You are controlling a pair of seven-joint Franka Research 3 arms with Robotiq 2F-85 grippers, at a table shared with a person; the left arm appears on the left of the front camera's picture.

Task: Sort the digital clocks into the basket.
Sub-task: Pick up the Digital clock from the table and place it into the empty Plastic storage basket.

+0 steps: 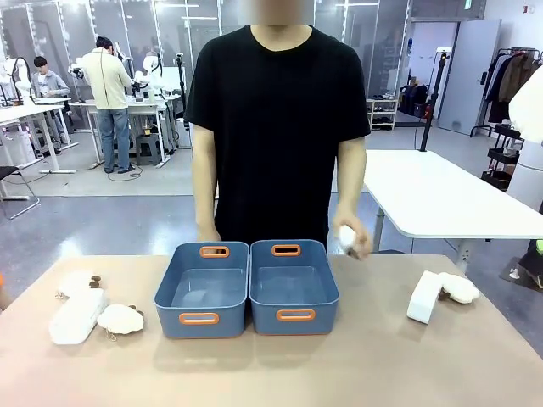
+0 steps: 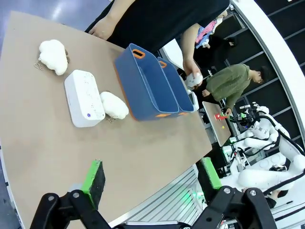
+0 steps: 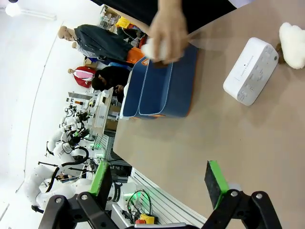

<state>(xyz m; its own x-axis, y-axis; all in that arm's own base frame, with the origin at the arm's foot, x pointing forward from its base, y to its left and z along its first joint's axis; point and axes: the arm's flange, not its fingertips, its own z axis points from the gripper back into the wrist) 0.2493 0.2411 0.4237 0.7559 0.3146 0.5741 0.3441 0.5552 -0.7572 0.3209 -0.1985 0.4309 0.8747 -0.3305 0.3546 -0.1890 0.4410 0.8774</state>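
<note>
Two identical blue-grey baskets with orange handle slots stand side by side mid-table, the left one and the right one; both look empty. One white digital clock lies at the table's left. Another clock stands at the right. My left gripper hovers open above the near table edge, well short of the left clock. The right gripper is open too, far from the right clock. Nothing sits between either pair of fingers.
Fluffy white plush toys lie beside the clocks: two at the left and one at the right. The person stands behind the baskets; one hand holds a small white thing above the table by the right basket.
</note>
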